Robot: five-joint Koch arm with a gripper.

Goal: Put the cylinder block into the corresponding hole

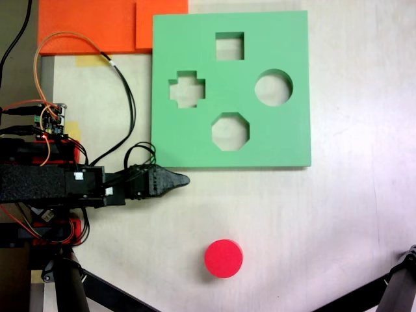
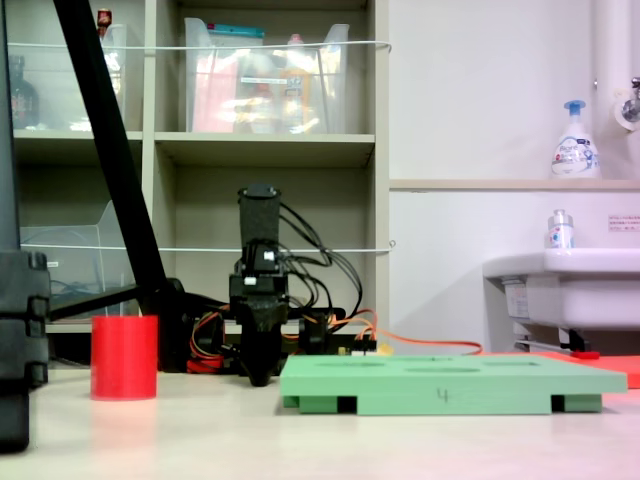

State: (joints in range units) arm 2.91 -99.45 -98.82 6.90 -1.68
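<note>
The red cylinder block point(image 1: 223, 258) stands upright on the pale table, in the lower middle of the first exterior view; in the second exterior view the cylinder block point(image 2: 124, 357) is at the left. The green foam board point(image 1: 286, 140) lies flat above it, its circular hole point(image 1: 273, 88) at the board's right side. My black gripper point(image 1: 177, 180) points right, just below the board's lower left corner, with its jaws together and nothing in them. In the second exterior view the gripper point(image 2: 260, 376) hangs low, tip near the table, between cylinder and green board point(image 2: 450, 385).
The board also has a square cut-out point(image 1: 229, 46), a cross cut-out point(image 1: 186, 89) and an octagonal cut-out point(image 1: 230, 131). Orange foam sheets point(image 1: 110, 25) lie at the top left. Wires and a circuit board point(image 1: 53, 119) sit by the arm base. Tripod legs point(image 1: 97, 286) cross the bottom.
</note>
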